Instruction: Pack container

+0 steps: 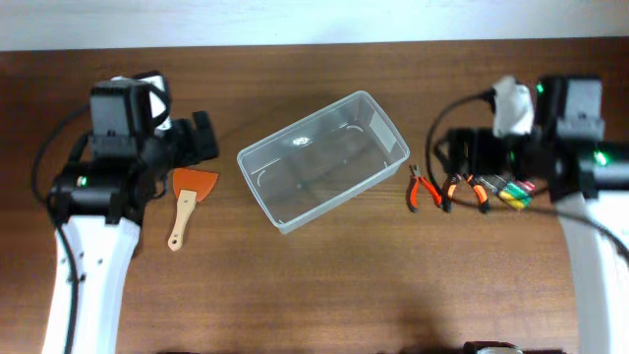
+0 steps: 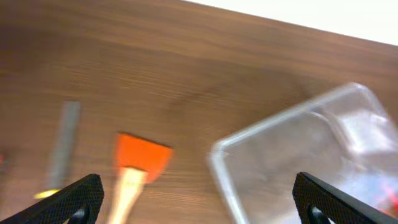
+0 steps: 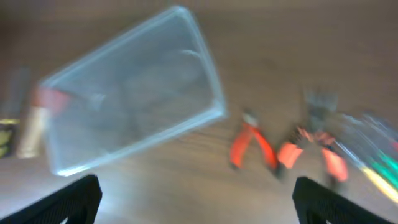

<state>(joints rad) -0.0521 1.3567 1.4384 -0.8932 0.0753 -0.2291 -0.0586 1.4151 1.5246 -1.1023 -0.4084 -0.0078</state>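
1. One table (image 1: 324, 285), dark brown wood grain, fills almost all of the overhead view. A single white strip of wall (image 1: 295, 20) runs along the top edge.
2. There are two arms. The left arm (image 1: 93, 256) rises from the lower left of the frame and the right arm (image 1: 595, 265) from the lower right. Both are white with black heads.
3. One container (image 1: 324, 159) sits mid-table, a little above the frame's centre, between the two arms and touching neither. It is clear, with its open side up. Its long axis runs diagonally from lower left to upper right, and the upper-right short wall carries a pale patch.
4. There are two grippers.
   - The left gripper (image 2: 202, 202) hangs over the table with its jaws spread wide and nothing between them. Its black fingertips (image 2: 78, 199) show at the bottom corners of the left wrist view.
   - The right gripper (image 3: 202, 202) is likewise spread apart and holds nothing.
5. One scraper (image 1: 187, 202), with an orange blade and a wooden handle, lies left of the container and just beside the left arm. Its blade is toward the top of the frame.
6. One grey bar (image 2: 65, 146) with a yellow end shows left of the scraper in the left wrist view. It is too blurred to name.
7. Two orange-handled pliers lie right of the container. One (image 1: 424, 187) is nearer it and the other pair (image 1: 468, 190) is just beyond.
8. A cluster of screwdrivers (image 1: 513, 192) with green, yellow and red handles lies at the right, partly under the right arm. I cannot tell their number.
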